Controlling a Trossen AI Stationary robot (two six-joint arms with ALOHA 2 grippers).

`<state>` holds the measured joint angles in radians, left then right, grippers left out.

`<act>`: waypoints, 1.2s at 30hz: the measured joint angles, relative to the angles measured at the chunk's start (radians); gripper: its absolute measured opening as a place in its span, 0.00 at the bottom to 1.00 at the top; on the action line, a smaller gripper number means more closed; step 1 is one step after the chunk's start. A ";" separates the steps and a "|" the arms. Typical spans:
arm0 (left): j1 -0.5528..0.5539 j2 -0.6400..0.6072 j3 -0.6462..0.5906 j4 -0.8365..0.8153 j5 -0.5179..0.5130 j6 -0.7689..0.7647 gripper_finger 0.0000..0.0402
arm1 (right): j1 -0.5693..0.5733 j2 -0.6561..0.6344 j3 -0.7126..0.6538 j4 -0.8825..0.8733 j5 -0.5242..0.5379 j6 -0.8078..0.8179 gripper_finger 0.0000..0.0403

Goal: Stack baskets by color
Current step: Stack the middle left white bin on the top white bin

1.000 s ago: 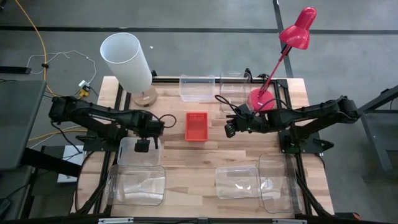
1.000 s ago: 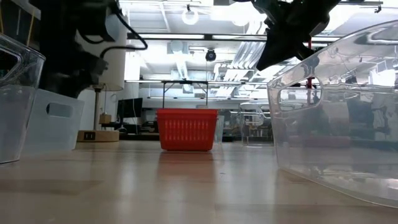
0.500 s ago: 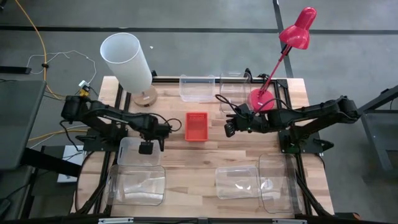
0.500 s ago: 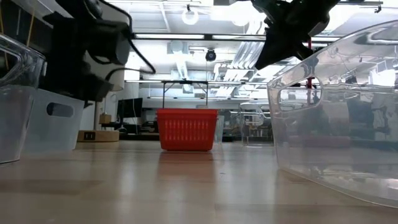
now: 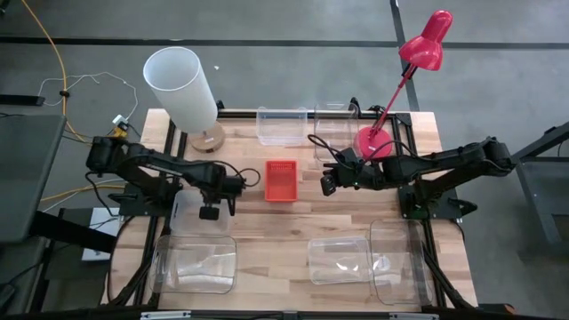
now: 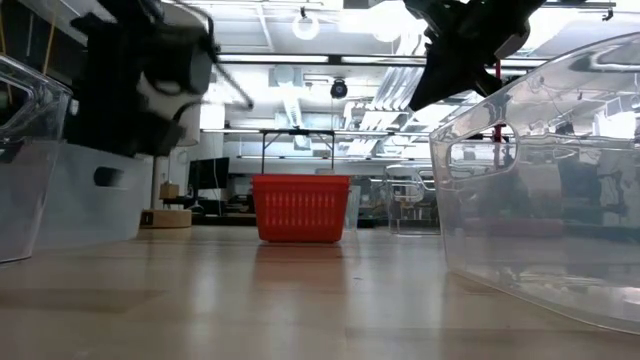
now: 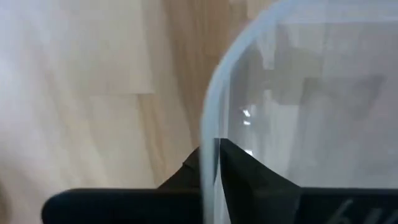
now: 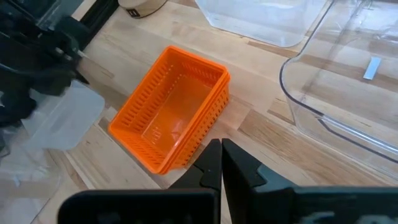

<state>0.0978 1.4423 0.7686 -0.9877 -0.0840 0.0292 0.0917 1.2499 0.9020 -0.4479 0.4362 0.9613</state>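
My left gripper (image 5: pixel 209 212) points down over a small clear bin (image 5: pixel 188 216) at the table's left and is shut on its rim. That bin also shows in the low view (image 6: pixel 90 195), under the dark arm. One orange basket (image 5: pixel 281 180) stands on its base at mid table, in plain sight in the low view (image 6: pixel 300 208) and the right wrist view (image 8: pixel 171 118). My right gripper (image 5: pixel 327 187) hangs shut above the table just right of the basket, touching nothing; its fingers (image 8: pixel 221 163) are closed together. My left gripper holds the clear bin by its top rim (image 7: pixel 208 134), where the rim curves toward a corner. One finger (image 7: pixel 249 177) is inside the bin and the other (image 7: pixel 186 174) outside, with the thin wall pinched between them. The fingers come from above, pointing down.
Two clear bins stand at the far edge (image 5: pixel 283 126) (image 5: pixel 336 132). Larger clear bins lie near the front, one on the left (image 5: pixel 196 265) and two on the right (image 5: pixel 338 260) (image 5: pixel 396 262). A white cylinder shade (image 5: pixel 182 84) and a red desk lamp (image 5: pixel 373 140) stand at the back.
My left gripper has sunk onto the small clear bin, edging toward the basket, and has shut on its rim. In the low view the bin has shifted a little toward the basket. My right arm has kept still.
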 joint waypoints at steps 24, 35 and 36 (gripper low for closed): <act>0.195 0.086 0.930 0.118 -0.395 0.424 0.00 | 0.000 0.000 0.000 0.109 0.067 -0.002 0.00; 0.387 0.488 1.235 0.161 -0.423 0.706 0.00 | 0.000 0.000 0.000 0.124 0.089 0.004 0.00; 0.396 0.515 1.248 0.164 -0.433 0.717 0.00 | 0.000 0.000 0.000 0.125 0.097 0.007 0.00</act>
<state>0.4939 1.9570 2.0166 -0.8237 -0.5166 0.7457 0.0921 1.2499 0.9020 -0.3229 0.5328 0.9688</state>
